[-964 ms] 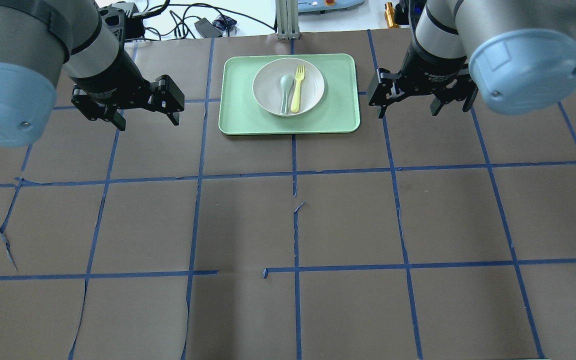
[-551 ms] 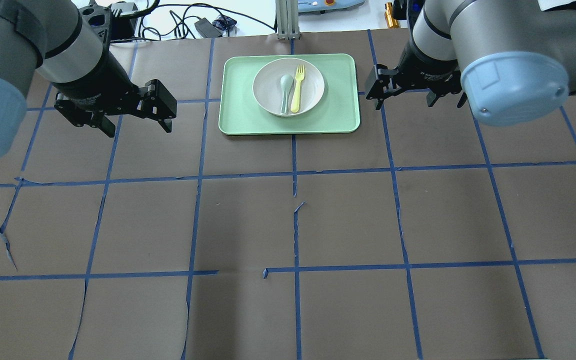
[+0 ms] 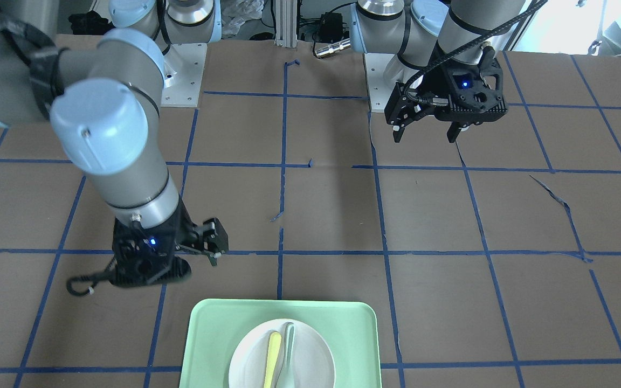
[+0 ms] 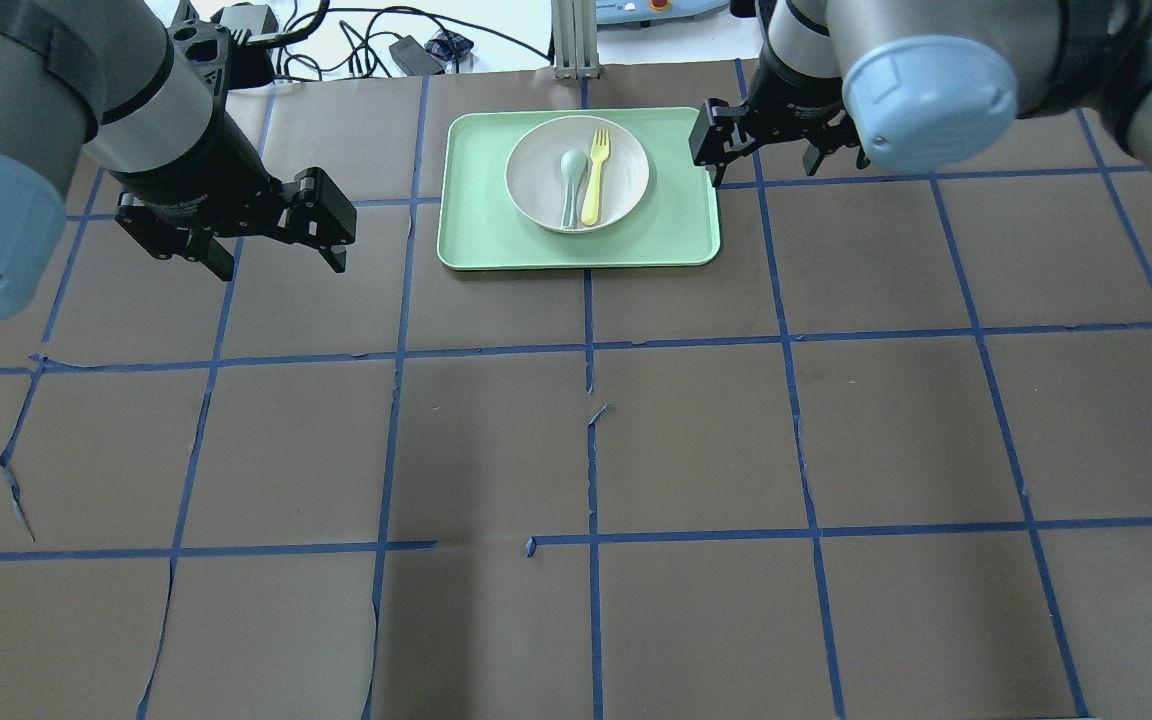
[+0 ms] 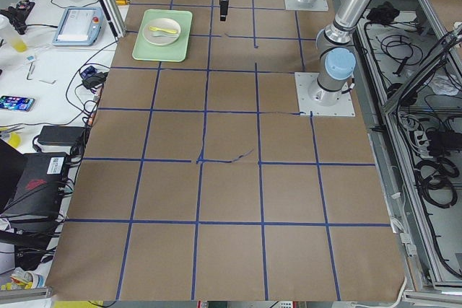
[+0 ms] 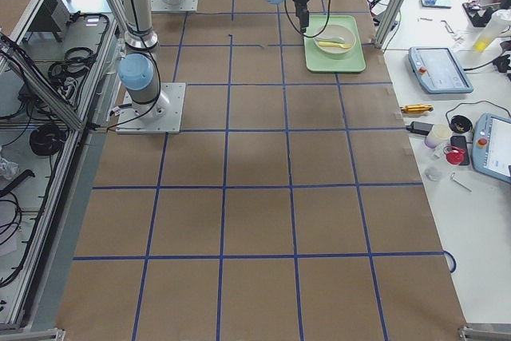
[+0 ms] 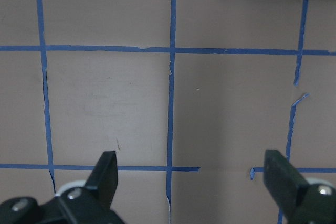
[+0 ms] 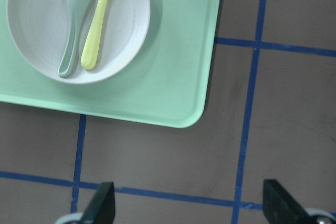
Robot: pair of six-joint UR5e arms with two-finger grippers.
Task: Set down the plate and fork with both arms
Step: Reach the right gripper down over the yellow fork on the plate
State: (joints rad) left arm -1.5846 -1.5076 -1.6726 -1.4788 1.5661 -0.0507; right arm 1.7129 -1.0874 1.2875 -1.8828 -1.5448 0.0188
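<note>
The off-white plate (image 4: 536, 170) sits on a mint-green tray (image 4: 476, 230) at the far middle of the table. The pale-yellow fork (image 4: 596, 175) lies in the plate beside a grey-green spoon (image 4: 571, 185). My right gripper (image 4: 764, 172) is open and empty, hovering just off the tray's right edge. Its wrist view shows the plate (image 8: 42, 24), the fork (image 8: 100, 22) and the tray (image 8: 173, 77) ahead to the left. My left gripper (image 4: 279, 262) is open and empty, well left of the tray over bare paper. The left wrist view shows its fingers (image 7: 105, 171) spread wide.
Brown paper with a blue tape grid (image 4: 591, 345) covers the table, and the tape is torn in places (image 4: 16, 490). An aluminium post (image 4: 574, 40) and cables (image 4: 366, 45) stand behind the tray at the far edge.
My right gripper has moved left and farther back, from a tile away to the tray's right edge. My left gripper has barely moved. Both stay open.
</note>
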